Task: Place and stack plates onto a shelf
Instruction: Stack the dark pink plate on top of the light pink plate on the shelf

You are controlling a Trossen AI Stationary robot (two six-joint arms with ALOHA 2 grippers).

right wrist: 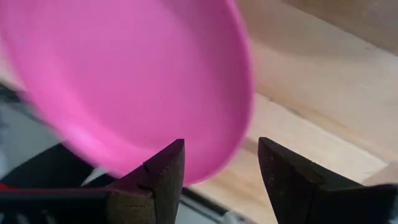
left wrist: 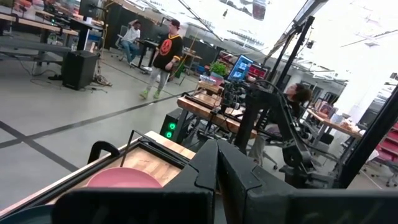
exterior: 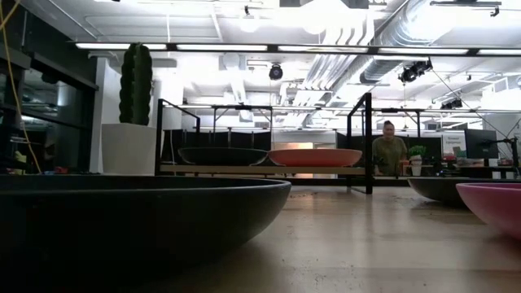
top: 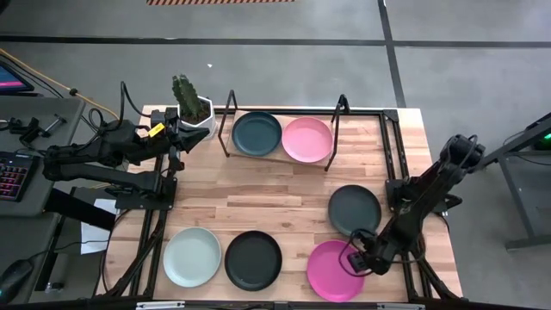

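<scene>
High view showed the right gripper point(top: 355, 257), lower right of frame, fingers spread astride the round matte magenta plate point(top: 331, 270)'s rim, seemingly to lift it toward the wire-framed light-wood shelf point(top: 281, 155); left gripper point(top: 177, 138) waited closed, upper left.

Wooden table point(top: 284, 185), bearing shelf point(top: 280, 155), potted cactus point(top: 191, 103), and grey point(top: 354, 209), magenta point(top: 334, 270), black point(top: 253, 260), mint-white point(top: 192, 257) plates.

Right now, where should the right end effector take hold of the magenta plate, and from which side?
Probably at the rim. The magenta plate lies flat and shallow on the table, so only its thin raised edge fits between two fingers. The right end effector is open at the plate's right edge; approach from that side, one finger above, one beneath.
</scene>
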